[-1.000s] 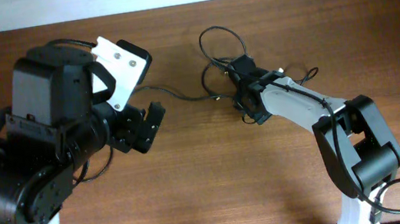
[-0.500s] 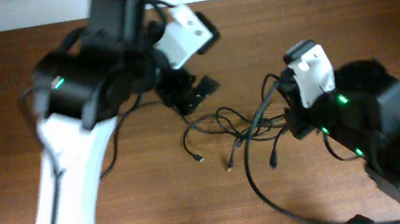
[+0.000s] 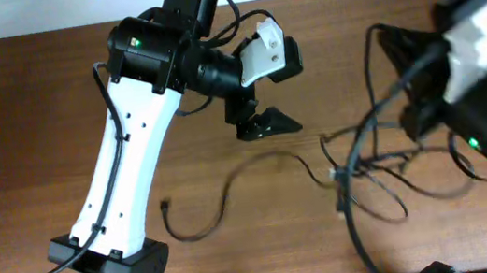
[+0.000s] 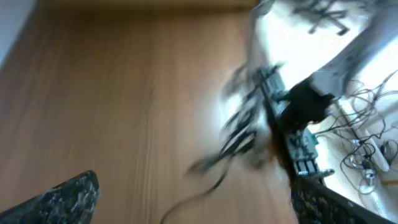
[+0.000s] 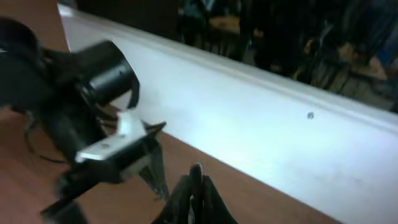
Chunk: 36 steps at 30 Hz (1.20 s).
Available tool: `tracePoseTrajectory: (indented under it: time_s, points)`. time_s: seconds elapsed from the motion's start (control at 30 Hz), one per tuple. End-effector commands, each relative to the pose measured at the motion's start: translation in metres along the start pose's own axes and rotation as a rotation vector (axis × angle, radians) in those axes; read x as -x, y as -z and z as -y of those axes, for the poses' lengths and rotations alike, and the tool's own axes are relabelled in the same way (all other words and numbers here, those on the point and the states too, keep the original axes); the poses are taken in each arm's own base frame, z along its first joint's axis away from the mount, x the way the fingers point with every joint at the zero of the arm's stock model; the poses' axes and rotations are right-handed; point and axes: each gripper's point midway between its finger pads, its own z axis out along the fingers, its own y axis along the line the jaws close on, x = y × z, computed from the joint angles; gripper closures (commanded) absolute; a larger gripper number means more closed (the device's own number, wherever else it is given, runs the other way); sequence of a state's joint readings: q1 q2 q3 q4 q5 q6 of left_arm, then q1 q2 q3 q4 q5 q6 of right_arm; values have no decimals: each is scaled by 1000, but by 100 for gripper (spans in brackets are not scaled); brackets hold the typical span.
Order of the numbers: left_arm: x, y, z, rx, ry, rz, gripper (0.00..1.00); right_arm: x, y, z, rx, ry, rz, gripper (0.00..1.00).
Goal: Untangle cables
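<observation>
Several cables (image 3: 375, 171) tangle by the right gripper (image 5: 194, 186), fingers pressed together; one cable (image 3: 223, 196) lies near the open left gripper (image 3: 260, 117).

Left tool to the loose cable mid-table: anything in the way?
Nothing visible. The left tool, open, hangs over the bare table, and the loose cable curves on the wood just below it in the overhead view, with no object between. The tangle lies off to the right. The left wrist view is too blurred to confirm.
</observation>
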State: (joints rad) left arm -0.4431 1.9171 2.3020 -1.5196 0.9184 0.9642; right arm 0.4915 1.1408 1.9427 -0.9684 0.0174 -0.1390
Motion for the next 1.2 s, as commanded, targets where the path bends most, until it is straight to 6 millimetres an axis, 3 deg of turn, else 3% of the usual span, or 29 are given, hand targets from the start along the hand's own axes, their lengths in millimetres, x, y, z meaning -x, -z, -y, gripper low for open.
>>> tracePoseTrajectory:
  time_s: [0.0,0.03,0.13,0.23,0.33,0.43,0.57,0.7,0.8,1.03,1.17]
  points:
    - [52,3,45,-184,-279,298,1,6,7,15,-86,4,21,96]
    - [52,-2,49,-199,-273,285,1,6,8,19,-109,4,18,96]
    - [33,-42,64,-237,-286,104,1,6,9,24,-134,3,17,96]
    - [14,-67,59,-243,-283,-7,1,3,11,23,-133,1,6,96]
    - [14,-61,45,-200,-266,4,1,5,17,24,-134,0,17,96]
    - [23,-56,15,-98,-140,28,1,5,17,24,-134,0,17,96]
    - [6,-74,-17,35,-82,-95,1,4,17,23,-134,1,13,96]
    - [26,-69,-12,26,-115,-24,1,3,17,23,-134,11,9,96]
    - [64,-43,9,47,-205,61,1,3,17,24,-137,12,8,96]
    - [60,-43,-4,110,-216,23,1,-3,12,20,-114,10,-17,96]
    - [35,-66,-5,38,-132,-42,1,-5,12,20,-113,11,-24,96]
